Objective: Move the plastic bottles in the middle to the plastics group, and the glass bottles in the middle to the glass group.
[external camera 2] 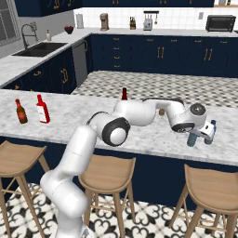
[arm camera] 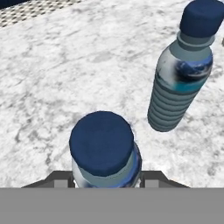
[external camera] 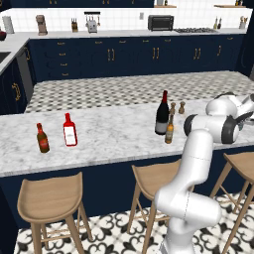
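The end effector [external camera 2: 194, 137] is sitting at the right end of the marble desk [external camera: 109, 134], w/ the arm stretching across from the base. In the hand view a plastic water bottle [arm camera: 105, 148] w/ a dark blue cap is standing upright betw. the two finger tips, which are flanking it at the bottom edge; fingers look to be clenching it, though actual contact isn't clearly visible. In the right base view that same bottle [external camera 2: 191, 138] is showing just under the hand, its base resting on or very near the desk.

A second blue plastic bottle [arm camera: 181, 70], the plastics group, is standing upright just beside it, apart, not touching; in the right base view it [external camera 2: 210, 131] is sitting to the right of the held one, near the desk edge.

Mid-desk: the tall dark wine bottle [external camera: 162, 114] w/ red foil top is standing upright, and the slim amber bottle [external camera: 169, 130] is standing just beside it, toward the front edge. In the right base view only the wine bottle's red top is peeking over the arm.

Far left of desk, well apart from the rest: the small brown bottle [external camera: 42, 138] w/ red label and the flat red bottle [external camera: 70, 130] w/ white label are standing near each other, not touching.
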{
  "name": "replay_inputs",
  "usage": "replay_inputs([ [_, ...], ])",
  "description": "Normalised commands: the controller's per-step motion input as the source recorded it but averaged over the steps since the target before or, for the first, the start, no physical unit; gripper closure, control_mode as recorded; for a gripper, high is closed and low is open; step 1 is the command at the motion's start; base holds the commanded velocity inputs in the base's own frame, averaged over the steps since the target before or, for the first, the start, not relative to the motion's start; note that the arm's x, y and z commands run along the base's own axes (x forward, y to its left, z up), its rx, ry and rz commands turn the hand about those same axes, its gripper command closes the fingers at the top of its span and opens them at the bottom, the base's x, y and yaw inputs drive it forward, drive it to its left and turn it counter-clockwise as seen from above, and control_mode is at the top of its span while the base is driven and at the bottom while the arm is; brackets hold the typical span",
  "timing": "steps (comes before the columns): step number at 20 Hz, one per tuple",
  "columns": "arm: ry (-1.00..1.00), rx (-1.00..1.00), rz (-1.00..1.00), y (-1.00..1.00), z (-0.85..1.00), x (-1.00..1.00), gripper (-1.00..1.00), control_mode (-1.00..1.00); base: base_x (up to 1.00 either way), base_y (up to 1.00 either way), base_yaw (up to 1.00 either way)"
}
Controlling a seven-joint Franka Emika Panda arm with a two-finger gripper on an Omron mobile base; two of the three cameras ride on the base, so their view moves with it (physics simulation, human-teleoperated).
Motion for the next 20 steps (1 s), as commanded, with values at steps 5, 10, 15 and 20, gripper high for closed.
replay_inputs([
  [5, 0.0, 0.0, 0.0, 0.03, 0.0, 0.0, -1.0, -1.0, 0.0, 0.0, 0.0],
  [10, 0.0, 0.0, 0.0, 0.0, 0.0, 0.0, -1.0, -1.0, 0.0, 0.0, 0.0],
  [15, 0.0, 0.0, 0.0, 0.0, 0.0, 0.0, -1.0, -1.0, 0.0, 0.0, 0.0],
  [20, 0.0, 0.0, 0.0, 0.01, 0.0, -0.05, -1.0, -1.0, 0.0, 0.0, 0.0],
])
